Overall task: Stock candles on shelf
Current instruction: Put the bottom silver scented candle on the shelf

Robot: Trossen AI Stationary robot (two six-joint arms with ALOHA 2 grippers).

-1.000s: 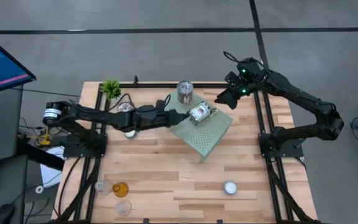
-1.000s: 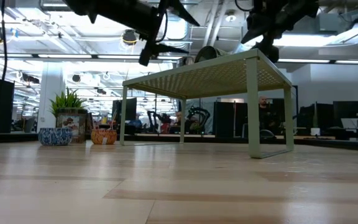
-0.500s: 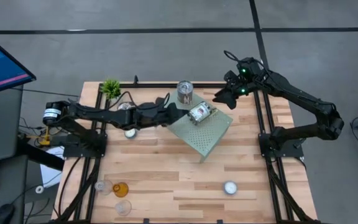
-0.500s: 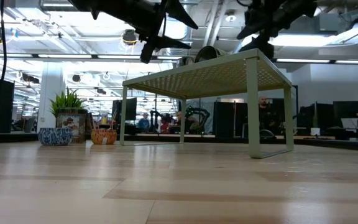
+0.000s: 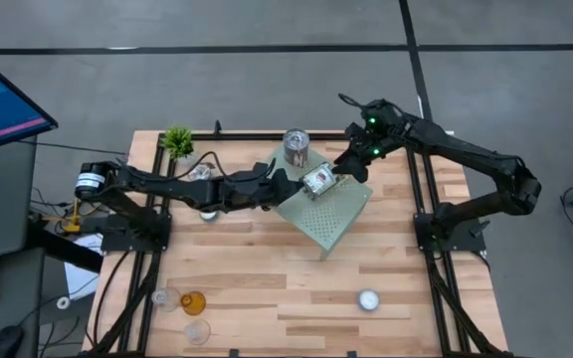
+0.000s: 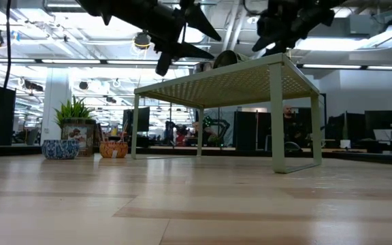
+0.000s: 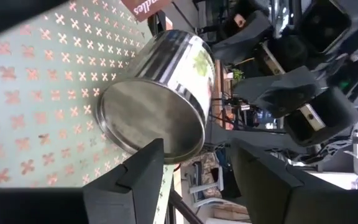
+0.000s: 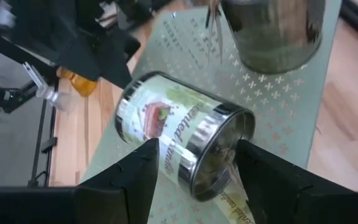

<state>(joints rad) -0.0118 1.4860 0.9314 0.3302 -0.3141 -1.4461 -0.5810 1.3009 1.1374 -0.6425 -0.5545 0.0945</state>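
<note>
Both grippers stood part open with fingers apart, holding nothing: the left gripper (image 5: 288,183) faced the base of a toppled tin (image 5: 318,180), and the right gripper (image 5: 349,165) sat just beyond its other end. The tin lay on its side on the shelf (image 5: 334,214), its long axis running between the two grippers. A second tin (image 5: 295,146) stood upright near the shelf's far edge, a plant (image 5: 177,140) well off on the left arm's side.
</note>
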